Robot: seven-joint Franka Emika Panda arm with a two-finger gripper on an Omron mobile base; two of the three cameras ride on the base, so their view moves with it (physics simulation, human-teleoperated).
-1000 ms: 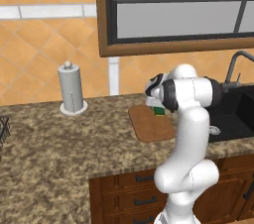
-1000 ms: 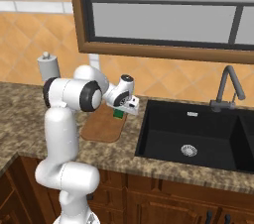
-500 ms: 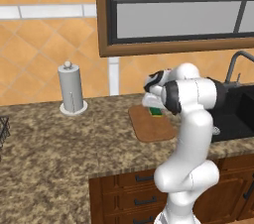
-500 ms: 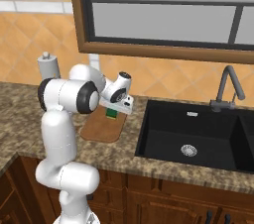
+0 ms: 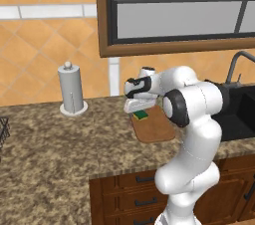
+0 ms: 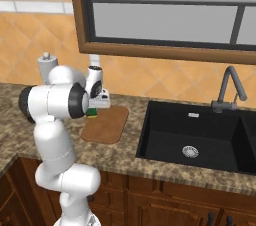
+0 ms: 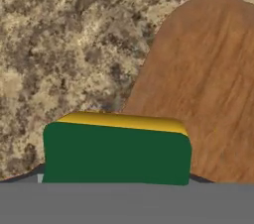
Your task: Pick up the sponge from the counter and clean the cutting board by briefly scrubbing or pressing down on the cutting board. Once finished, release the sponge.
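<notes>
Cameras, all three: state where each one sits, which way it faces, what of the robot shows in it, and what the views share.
Left base view: behind the arm to its left, looking forward and down; the white arm rises at lower right, its gripper over the sponge at the cutting board.
Right base view: behind to the right; the arm rises at lower left, beside the sink.
Hand view: on the hand, looking down at the sponge, board and counter.
Shared: all three show sponge, board and counter.
</notes>
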